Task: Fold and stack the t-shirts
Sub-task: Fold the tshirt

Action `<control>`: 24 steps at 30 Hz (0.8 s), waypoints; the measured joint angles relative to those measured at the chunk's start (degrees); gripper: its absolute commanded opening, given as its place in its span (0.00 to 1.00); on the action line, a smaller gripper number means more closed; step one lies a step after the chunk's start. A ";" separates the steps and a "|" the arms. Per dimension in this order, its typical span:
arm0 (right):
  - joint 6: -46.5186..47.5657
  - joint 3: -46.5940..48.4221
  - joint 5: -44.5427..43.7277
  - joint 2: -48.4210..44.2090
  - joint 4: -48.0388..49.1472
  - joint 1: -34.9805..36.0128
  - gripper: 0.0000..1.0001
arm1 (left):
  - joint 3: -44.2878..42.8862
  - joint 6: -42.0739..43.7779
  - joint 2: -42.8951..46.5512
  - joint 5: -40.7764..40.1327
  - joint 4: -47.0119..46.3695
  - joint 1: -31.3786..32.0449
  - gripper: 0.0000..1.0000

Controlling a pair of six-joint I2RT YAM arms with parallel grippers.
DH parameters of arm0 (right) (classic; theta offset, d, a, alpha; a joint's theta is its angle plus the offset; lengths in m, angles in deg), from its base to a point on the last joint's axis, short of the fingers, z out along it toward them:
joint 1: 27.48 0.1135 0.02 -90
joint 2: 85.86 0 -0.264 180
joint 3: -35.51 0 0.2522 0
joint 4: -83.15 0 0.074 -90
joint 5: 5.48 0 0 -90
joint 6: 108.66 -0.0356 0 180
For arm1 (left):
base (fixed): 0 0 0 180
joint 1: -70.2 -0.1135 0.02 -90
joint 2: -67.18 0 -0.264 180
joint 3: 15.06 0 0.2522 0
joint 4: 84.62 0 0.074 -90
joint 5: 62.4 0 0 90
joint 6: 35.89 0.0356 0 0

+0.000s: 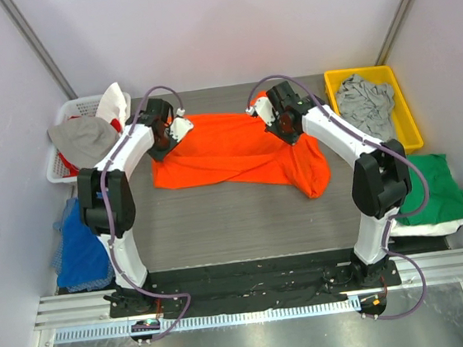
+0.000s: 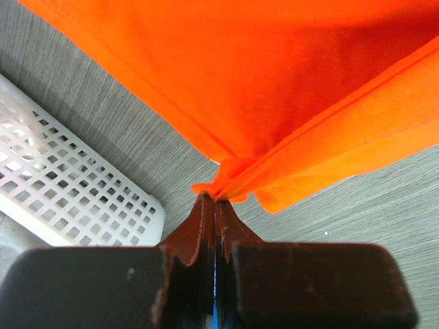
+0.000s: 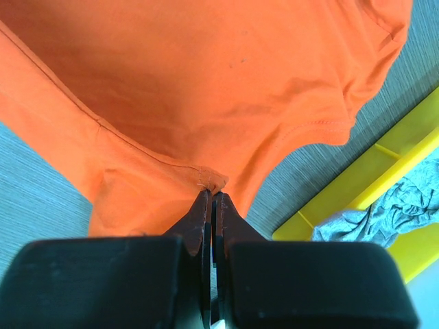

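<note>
A bright orange t-shirt (image 1: 237,152) lies partly folded across the middle of the grey table, one end hanging in a lump at the right front. My left gripper (image 1: 179,128) is shut on its far left edge; the left wrist view shows a bunched fold of the orange t-shirt (image 2: 274,89) pinched at the tips of my left gripper (image 2: 215,197). My right gripper (image 1: 263,110) is shut on the far right edge, and the right wrist view has a seam of the orange t-shirt (image 3: 206,82) nipped between the tips of the right gripper (image 3: 212,193).
A yellow bin (image 1: 411,113) at the back right holds a light grey shirt (image 1: 367,105). A white basket (image 1: 67,145) at the back left holds grey, white and red cloth. A green shirt (image 1: 432,185) on a white one lies at the right; blue cloth (image 1: 78,248) at the left.
</note>
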 measured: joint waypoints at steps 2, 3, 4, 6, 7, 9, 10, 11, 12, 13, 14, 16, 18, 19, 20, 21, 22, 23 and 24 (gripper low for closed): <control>0.04 0.11 -0.17 0.24 0.00 0.00 0.01 | 0.33 0.07 0.09 -0.22 -0.13 0.00 0.00; 0.09 0.11 -0.28 0.39 0.02 0.00 0.01 | 0.87 0.13 0.26 -0.33 -0.20 0.00 0.00; 0.13 0.11 -0.33 0.50 0.00 0.00 0.01 | 1.75 0.26 0.55 -0.39 -0.15 0.00 0.00; 0.26 0.11 -0.37 0.94 0.00 0.00 0.01 | 3.58 0.81 1.18 -0.63 0.28 0.00 0.00; 0.28 0.11 -0.37 1.16 0.02 0.00 0.01 | 4.52 1.01 1.64 -0.76 0.44 0.00 0.00; 0.33 0.11 -0.37 1.42 0.02 0.00 0.01 | 6.14 1.14 2.89 -0.81 1.38 0.00 0.00; 0.37 0.09 -0.37 1.51 0.02 0.00 0.01 | 6.69 1.16 3.72 -0.81 1.97 0.00 0.00; 0.44 0.09 -0.35 1.51 0.04 0.00 0.01 | 7.37 1.20 4.94 -0.79 2.60 0.00 0.00; 0.48 0.00 -0.37 1.51 0.11 0.00 0.01 | 7.91 1.25 6.27 -0.76 3.28 0.00 0.00; 0.48 -0.09 -0.35 1.51 0.15 0.00 0.01 | 8.57 1.27 8.24 -0.76 3.98 0.00 0.00; 0.50 -0.28 -0.35 1.51 0.33 0.00 0.01 | 8.94 1.25 9.84 -0.70 4.55 0.00 0.00; 0.52 -1.11 -0.33 1.51 0.70 0.00 0.01 | 9.46 1.25 13.44 -0.48 5.84 0.00 0.00; 0.55 -2.05 -0.28 1.51 0.79 0.00 0.01 | 9.51 1.18 16.70 -0.11 7.10 0.00 0.00; 0.55 -2.40 -0.26 1.51 0.83 0.00 0.01 | 9.51 1.11 18.12 0.13 7.61 0.02 0.00; 0.55 -2.80 -0.20 1.49 0.85 0.00 0.01 | 9.51 1.05 19.39 0.35 8.24 0.04 0.00; 0.52 -3.21 -0.11 1.46 0.98 0.00 0.01 | 9.57 1.01 20.46 0.61 8.72 0.11 0.00; 0.52 -3.61 -0.02 1.46 1.03 0.00 0.01 | 9.73 0.96 21.14 0.87 9.14 0.17 0.00; 0.52 -3.93 0.11 1.44 1.05 0.02 0.01 | 10.10 0.85 21.90 1.03 9.55 0.42 0.00; 0.52 -4.39 0.17 1.33 1.16 0.02 0.01 | 10.56 0.79 22.53 1.22 10.08 0.63 0.00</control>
